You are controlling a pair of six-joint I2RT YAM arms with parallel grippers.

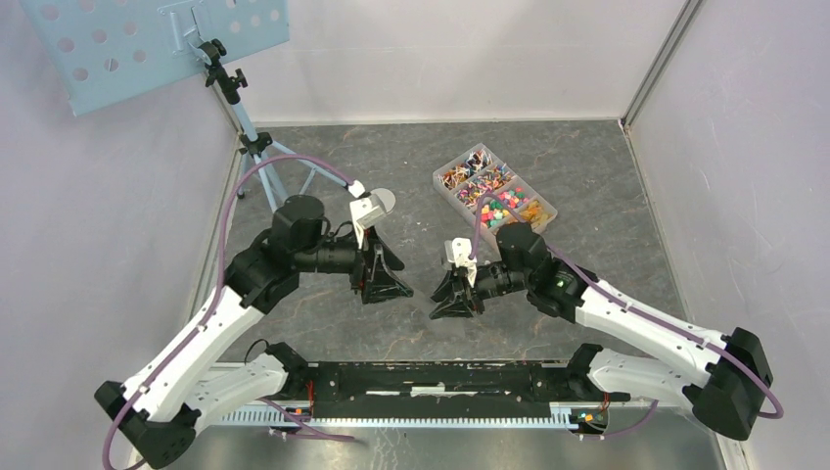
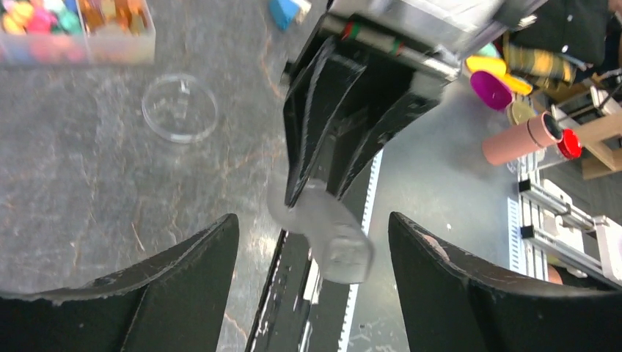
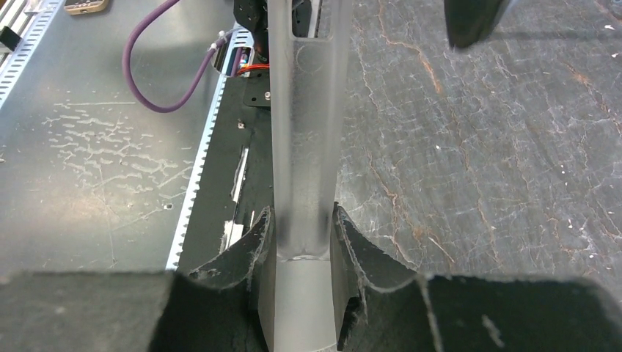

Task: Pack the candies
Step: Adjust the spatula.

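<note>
Left gripper hangs with its 2 fingers spread wide. Straight ahead of it, the right gripper is clamped tight on a cloudy plastic tube. The candies sit in their divided tray, beyond the right gripper and to its right, apart from both.

My left arm bends inward, and my left gripper has its fingers wide apart. My right arm faces it, near; my right gripper is clamped on a clear tube.
</note>
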